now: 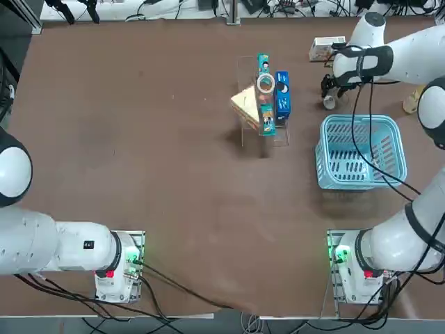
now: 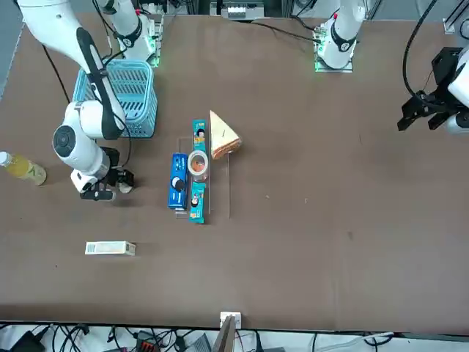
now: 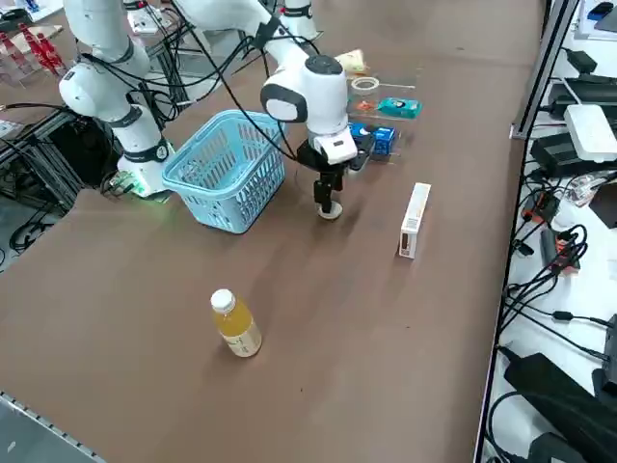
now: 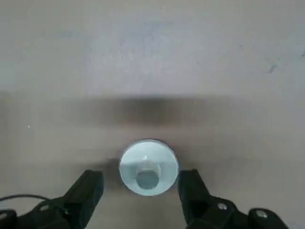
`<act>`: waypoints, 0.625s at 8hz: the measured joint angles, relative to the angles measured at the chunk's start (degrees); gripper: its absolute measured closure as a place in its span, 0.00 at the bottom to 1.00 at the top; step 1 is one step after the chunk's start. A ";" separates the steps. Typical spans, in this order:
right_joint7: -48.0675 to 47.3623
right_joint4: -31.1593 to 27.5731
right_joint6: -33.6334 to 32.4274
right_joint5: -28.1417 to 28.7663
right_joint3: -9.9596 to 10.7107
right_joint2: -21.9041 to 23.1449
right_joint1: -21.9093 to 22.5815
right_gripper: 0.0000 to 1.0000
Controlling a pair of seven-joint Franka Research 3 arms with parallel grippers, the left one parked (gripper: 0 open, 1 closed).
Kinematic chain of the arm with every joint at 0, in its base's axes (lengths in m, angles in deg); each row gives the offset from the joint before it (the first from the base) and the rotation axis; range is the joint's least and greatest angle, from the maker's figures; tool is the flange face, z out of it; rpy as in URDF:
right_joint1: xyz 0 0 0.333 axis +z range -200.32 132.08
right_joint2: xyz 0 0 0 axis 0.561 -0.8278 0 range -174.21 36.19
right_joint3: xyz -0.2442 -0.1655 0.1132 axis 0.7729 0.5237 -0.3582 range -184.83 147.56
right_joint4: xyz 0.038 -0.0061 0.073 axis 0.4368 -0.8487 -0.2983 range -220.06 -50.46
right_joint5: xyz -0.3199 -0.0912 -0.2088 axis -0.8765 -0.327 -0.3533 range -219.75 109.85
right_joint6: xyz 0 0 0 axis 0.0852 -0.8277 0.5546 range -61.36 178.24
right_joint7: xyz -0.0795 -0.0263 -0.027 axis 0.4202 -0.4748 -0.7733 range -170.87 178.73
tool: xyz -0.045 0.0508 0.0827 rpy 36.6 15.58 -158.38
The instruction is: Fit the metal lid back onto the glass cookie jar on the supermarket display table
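Right gripper [image 4: 143, 191] low over the matt brown counter [image 1: 139, 139], black fingers [image 4: 86, 191] spread wide on either side of the metal lid [image 4: 148, 167], not touching it. Lid a small round silvery disc, lying flat near the counter's far right corner, just beyond the blue lattice basket [image 1: 361, 149]. Glass cookie jar [image 1: 266, 84], round whitish rim and brownish contents, lidless on the clear acrylic stand [image 1: 261, 136] toward the counter's middle, between a blue packet [image 1: 282, 97] and a yellow wedge packet [image 1: 245, 104].

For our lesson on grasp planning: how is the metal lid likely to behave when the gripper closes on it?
The metal lid lies flat on the supermarket display table between the open right gripper, so it probably won't roll. Thin, smooth metal: likely stiff and light, perhaps slippery at its rim.
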 joint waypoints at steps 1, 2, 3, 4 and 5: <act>-0.03 -0.10 0.01 0.00 0.01 -0.27 0.00 0.05; -0.05 -0.12 0.07 0.00 0.03 -0.54 -0.01 0.07; -0.13 -0.12 0.15 0.00 0.06 -0.66 -0.03 0.15; -0.14 -0.11 0.20 0.00 0.11 -0.69 -0.04 0.20; -0.15 -0.11 0.22 0.00 0.12 -0.72 -0.04 0.40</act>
